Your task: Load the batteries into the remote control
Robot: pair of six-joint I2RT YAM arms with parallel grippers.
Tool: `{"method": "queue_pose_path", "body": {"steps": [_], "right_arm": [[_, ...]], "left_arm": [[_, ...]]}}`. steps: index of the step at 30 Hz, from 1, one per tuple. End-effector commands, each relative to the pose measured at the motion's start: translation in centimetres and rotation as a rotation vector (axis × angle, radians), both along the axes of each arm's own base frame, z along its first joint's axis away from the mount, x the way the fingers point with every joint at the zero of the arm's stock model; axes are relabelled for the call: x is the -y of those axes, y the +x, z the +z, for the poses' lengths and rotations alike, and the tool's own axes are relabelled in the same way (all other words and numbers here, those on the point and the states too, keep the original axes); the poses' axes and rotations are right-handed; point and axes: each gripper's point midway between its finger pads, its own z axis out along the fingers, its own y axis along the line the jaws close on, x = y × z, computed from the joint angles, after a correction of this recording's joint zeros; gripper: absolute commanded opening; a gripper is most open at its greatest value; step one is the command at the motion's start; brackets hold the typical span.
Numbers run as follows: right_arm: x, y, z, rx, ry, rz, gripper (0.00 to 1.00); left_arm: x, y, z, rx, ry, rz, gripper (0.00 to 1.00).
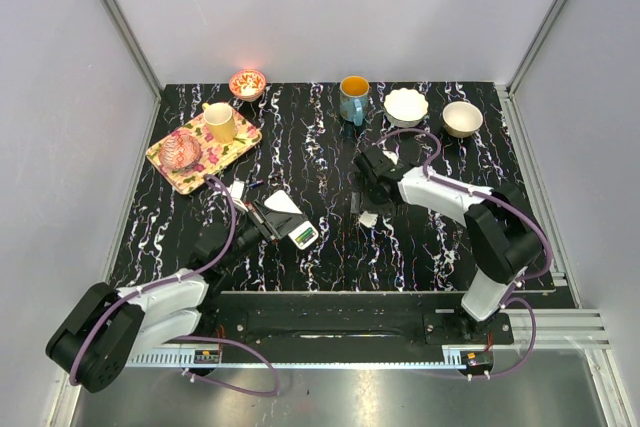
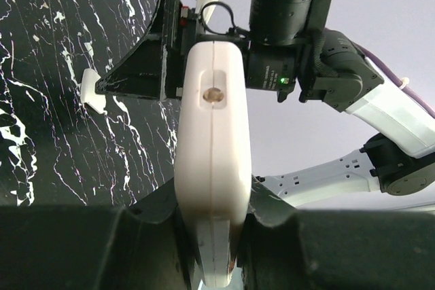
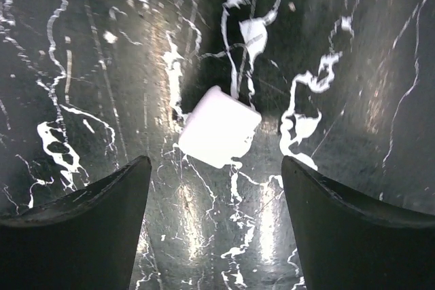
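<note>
My left gripper [image 1: 272,221] is shut on the white remote control [image 1: 298,230] and holds it just above the table. A greenish battery [image 1: 303,238] shows in the remote's open end; the reddish battery I cannot make out. In the left wrist view the remote [image 2: 212,147] stands edge-on between the fingers of the gripper [image 2: 214,236]. My right gripper [image 1: 363,201] is open and points down over a small white plastic piece [image 1: 368,218]. In the right wrist view this gripper [image 3: 214,164] is empty, and the piece [image 3: 219,135] lies flat just beyond the fingertips.
A floral tray [image 1: 176,173] at the back left holds a yellow cup [image 1: 221,122] and a pink glass dish [image 1: 183,150]. A small patterned bowl [image 1: 247,82], a blue mug [image 1: 353,97], a white bowl [image 1: 405,106] and a beige bowl [image 1: 462,118] line the back edge.
</note>
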Motion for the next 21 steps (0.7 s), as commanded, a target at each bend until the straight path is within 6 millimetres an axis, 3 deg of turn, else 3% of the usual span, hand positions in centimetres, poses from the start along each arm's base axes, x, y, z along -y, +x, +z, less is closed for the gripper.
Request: {"method": "queue_pose_path", "body": {"steps": [1,10,21], "right_arm": [[-0.6,-1.1,-1.1,-0.053,0.068,-0.190,0.82],[-0.2,-0.3,-2.8,-0.061,0.041,-0.381,0.79],[-0.5,-0.8,-4.7,-0.139,0.005,-0.389,0.58]], "left_arm": [[0.0,-0.4,2.3,0.082,-0.048,-0.013,0.00],[-0.2,-0.7,2.6,0.091,-0.057,-0.013,0.00],[-0.4,-1.0,2.8,0.100,-0.061,-0.012,0.00]]}}
